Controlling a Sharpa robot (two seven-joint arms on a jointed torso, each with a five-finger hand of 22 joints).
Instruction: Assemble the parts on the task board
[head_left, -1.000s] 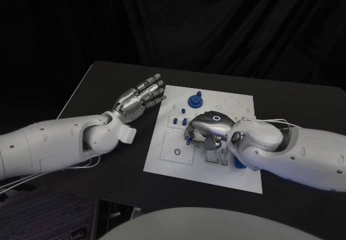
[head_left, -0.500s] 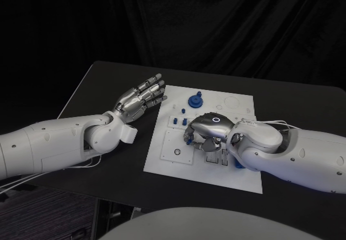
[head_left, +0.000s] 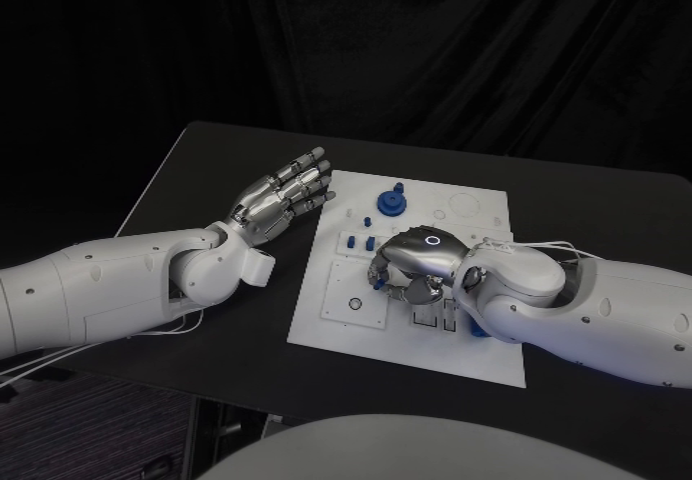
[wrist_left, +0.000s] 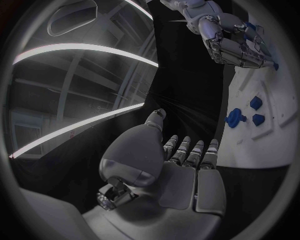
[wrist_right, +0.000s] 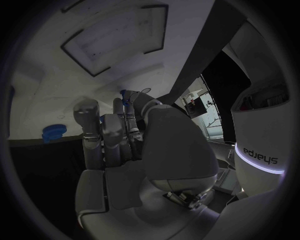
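Black drapery backs a matte black counter (head_left: 216, 160) carrying the flat white rectangular task board (head_left: 476, 345) at centre frame. Left silver hand (head_left: 281, 195), left of the board's upper-left corner, hovers with fingers extended together, grasping nothing. Right silver hand (head_left: 411, 262) sits knuckles-up over the board's middle, fingers curled downward among small blue plastic parts (head_left: 364, 241); it appears to grip one between thumb and fingertips. A round blue knob-like part (head_left: 391, 201) stands upright near the board's upper edge.
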